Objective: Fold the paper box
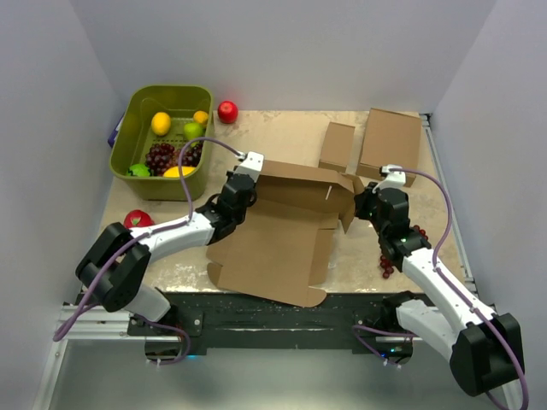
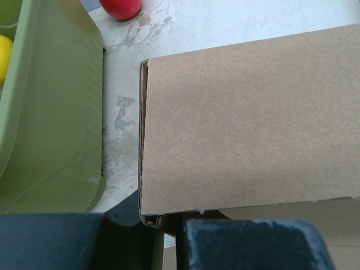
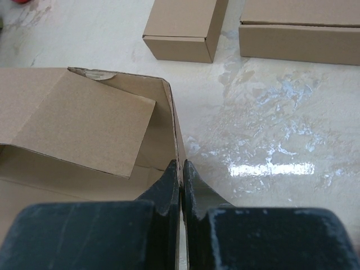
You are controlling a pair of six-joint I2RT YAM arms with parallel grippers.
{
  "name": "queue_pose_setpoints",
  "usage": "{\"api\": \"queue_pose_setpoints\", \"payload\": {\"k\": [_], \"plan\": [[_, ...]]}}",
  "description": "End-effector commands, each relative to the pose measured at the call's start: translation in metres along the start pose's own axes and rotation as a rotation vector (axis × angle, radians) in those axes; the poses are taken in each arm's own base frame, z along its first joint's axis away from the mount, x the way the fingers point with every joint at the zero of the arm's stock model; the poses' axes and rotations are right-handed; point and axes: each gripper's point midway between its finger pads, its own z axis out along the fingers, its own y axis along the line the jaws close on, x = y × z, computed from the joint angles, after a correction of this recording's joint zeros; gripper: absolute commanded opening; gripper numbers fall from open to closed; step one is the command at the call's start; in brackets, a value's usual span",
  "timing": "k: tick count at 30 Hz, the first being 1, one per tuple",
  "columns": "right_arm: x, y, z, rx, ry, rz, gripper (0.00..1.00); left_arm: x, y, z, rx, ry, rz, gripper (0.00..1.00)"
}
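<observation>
1. Brown corrugated card is gripped at both ends. The left gripper [image 2: 166,225] is clamped on the lower corner of a raised wall of the paper box [image 1: 273,243]. The right gripper [image 3: 181,175] is pinched tight on the thin top edge of the opposite side wall.
2. The step in hand looks like standing the walls up and squaring the far corners. To do it well, both pinches should turn the card about its scored creases, not drag it.
3. The two arms ought to move together. The table [image 3: 270,129] looks glossy, so I judge a one-sided pull would skid the whole sheet.
4. A light grip suits the right wall, since a hard squeeze on a bare edge could crush the fluting.
5. The box lies mid-table between the arms, beside the green basket [image 2: 50,112]. It sits nearer the arms than the small box [image 3: 183,25] and the medium box [image 3: 298,39].
6. It is only part formed. The base lies flat, the far wall and right wall stand, and a loose flap leans inward at the right corner. The near panel with its cut tabs lies spread toward the arms.
</observation>
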Motion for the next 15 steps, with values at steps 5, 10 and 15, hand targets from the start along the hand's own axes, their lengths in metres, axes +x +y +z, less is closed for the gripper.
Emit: {"api": "queue_pose_setpoints", "payload": {"k": [5, 10, 15], "plan": [[-0.035, -0.003, -0.003, 0.039, -0.116, 0.039, 0.0, 0.037, -0.004, -0.005, 0.067, 0.073, 0.055, 0.0], [-0.034, 0.002, -0.003, 0.002, -0.114, 0.029, 0.0, 0.043, -0.025, -0.01, 0.165, 0.066, -0.062, 0.28], [-0.034, 0.007, -0.003, -0.025, -0.115, 0.018, 0.0, 0.03, -0.035, -0.023, 0.247, 0.035, -0.149, 0.55]]}}
